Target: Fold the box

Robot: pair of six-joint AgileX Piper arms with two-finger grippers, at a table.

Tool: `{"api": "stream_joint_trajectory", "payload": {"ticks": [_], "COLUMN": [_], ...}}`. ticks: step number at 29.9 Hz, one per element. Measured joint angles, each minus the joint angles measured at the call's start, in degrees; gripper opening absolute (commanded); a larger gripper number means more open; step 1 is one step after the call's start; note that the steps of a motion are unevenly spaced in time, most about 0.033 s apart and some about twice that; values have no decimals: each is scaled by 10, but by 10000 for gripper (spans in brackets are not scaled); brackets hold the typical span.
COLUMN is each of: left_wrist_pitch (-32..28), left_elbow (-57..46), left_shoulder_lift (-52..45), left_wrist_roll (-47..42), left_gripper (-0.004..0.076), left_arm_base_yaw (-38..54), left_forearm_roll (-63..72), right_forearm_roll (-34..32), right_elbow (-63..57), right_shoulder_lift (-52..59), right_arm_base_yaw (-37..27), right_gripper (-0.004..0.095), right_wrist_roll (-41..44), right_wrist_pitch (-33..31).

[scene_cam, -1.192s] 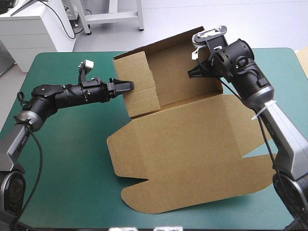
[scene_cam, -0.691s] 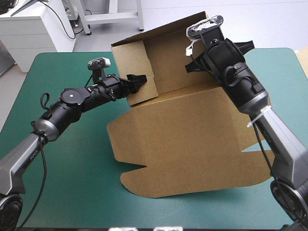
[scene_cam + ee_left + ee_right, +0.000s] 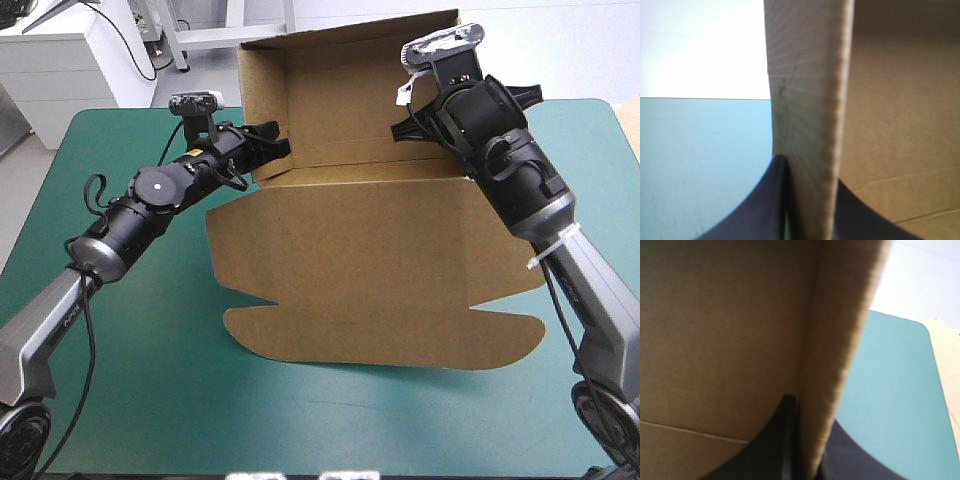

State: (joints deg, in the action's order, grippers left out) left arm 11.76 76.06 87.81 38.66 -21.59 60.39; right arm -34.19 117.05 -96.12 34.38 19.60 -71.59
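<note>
The box (image 3: 380, 270) is held up above the teal-green cover (image 3: 130, 350), with its near panels flat and its far section upright. The left gripper (image 3: 268, 148) is clamped on the left wall and the right gripper (image 3: 405, 128) on the right wall. We judge lifting and straightening the box to be the step in hand. The next move calls for lowering the box onto the table and letting go; the walls' creases are probably not yet seated, though we cannot see this clearly.

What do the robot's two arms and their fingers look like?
Both arms are jointed: black rounded segments toward the wrist, silver-grey ones toward the base. The left arm carries a pale round cap on one joint; the right arm has a white tie around it. The fingers are broad, black, curved fins tapering to points.
</note>
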Motion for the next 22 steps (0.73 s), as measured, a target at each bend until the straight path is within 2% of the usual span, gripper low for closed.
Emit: {"api": "stream_joint_trajectory", "payload": {"ticks": [3,7,9,11,14,22], "left_wrist_pitch": [51,210,282,342,396,486], "left_elbow": [35,115,155,189,224,248], "left_shoulder_lift": [6,35,54,72,93,154], "left_wrist_roll": [-139,-325,-371,-400,-430,-457], "left_gripper": [-8,-8,-8,-8,-8,-8], "left_arm_base_yaw": [3,4,4,3,1,-11], "left_forearm_roll": [-164,-388,-450,-489,-511,-514], "right_forearm_roll": [12,58,97,133,168,270], "right_elbow": [0,-1,-4,-13,-45,-155], "right_shoulder_lift": [0,-5,-13,-22,-26,-30], "right_arm_base_yaw": [-3,-12,-24,-38,-58,-117], "right_gripper": [-16,-15,-15,-16,-16,-16], "right_wrist_roll": [16,27,27,27,27,15], "right_wrist_pitch": [0,-2,-2,-2,-2,-1]}}
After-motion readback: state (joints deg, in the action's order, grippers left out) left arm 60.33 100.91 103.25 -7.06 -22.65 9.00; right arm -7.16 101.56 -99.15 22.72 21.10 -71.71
